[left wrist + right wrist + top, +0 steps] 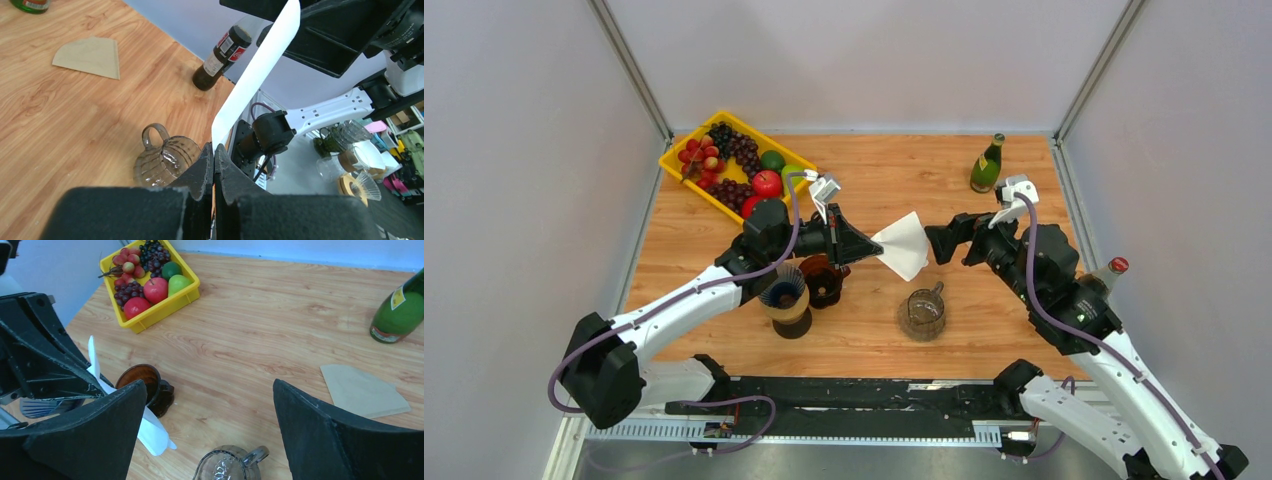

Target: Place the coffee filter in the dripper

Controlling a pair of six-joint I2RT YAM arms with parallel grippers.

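Observation:
My left gripper [871, 245] is shut on a white paper coffee filter [903, 246] and holds it in the air above the table's middle. In the left wrist view the jaws [214, 150] pinch the filter's lower edge and the sheet [255, 75] rises up and right. A clear ribbed glass jug [922, 313] with a handle stands on the table below it, seen also in the left wrist view [162, 160]. My right gripper [939, 243] is wide open beside the filter's right edge. In the right wrist view [209, 382] the filter [150, 432] shows past its left finger.
An amber dripper [822, 280] and a ribbed dripper on a dark carafe [784, 298] stand under my left arm. A brown paper filter [360, 390] lies flat on the table. A green bottle [987, 164], a red-capped bottle [1109, 270] and a yellow fruit tray [686, 186] stand around.

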